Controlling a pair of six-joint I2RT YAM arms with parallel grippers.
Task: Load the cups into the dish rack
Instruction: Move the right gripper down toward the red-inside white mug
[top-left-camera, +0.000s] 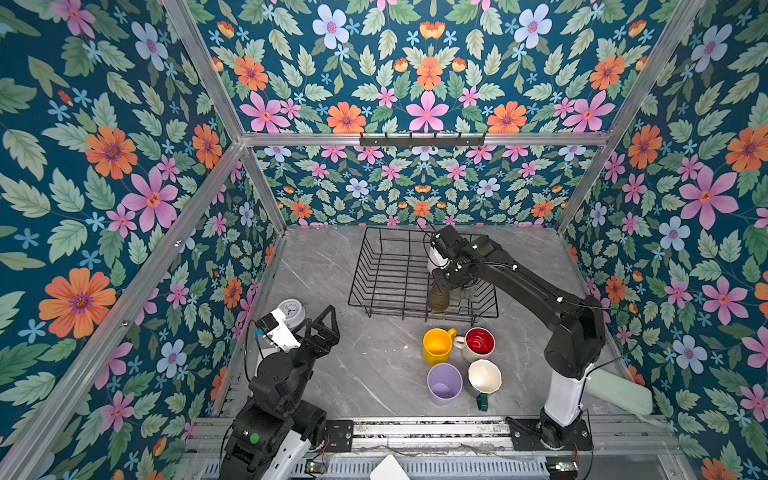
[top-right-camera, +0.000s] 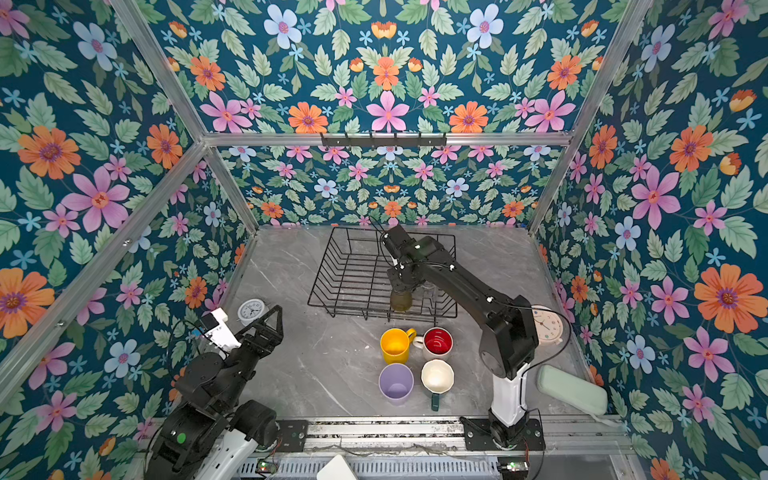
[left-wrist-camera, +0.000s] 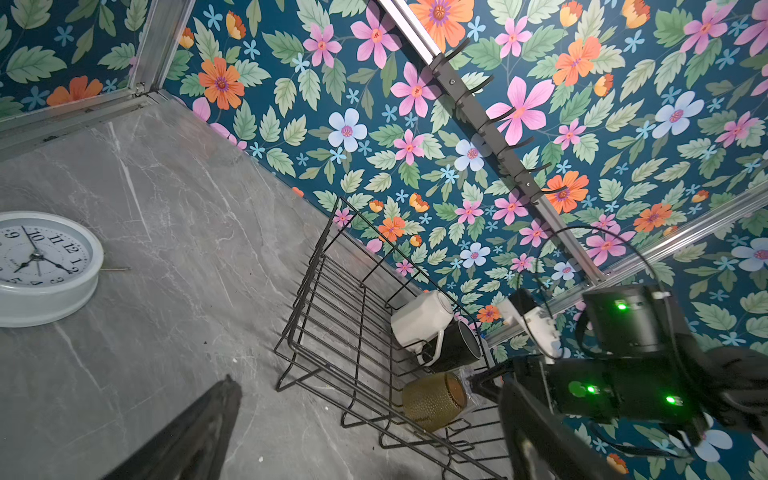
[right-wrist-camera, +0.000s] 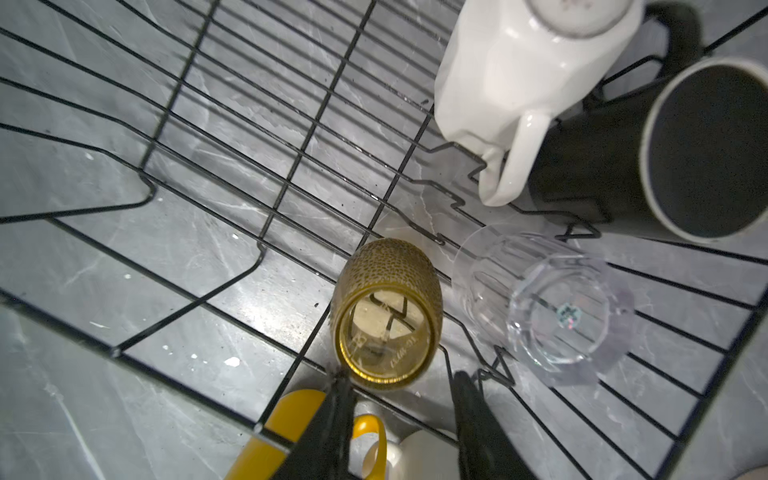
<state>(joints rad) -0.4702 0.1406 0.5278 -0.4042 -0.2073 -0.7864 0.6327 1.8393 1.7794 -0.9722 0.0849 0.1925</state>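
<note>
Amber glass, lower centre, leans loose — our right gripper, jaws parted above it, could tip it as we withdraw.

My grey marble table — what sits on it.
The dish rack stands at the back. Just in front of the rack are a yellow mug, red-inside mug, lilac tumbler and cream-inside mug — a white clock off its front-left corner, a pink clock and pale green case to its front-right.
</note>
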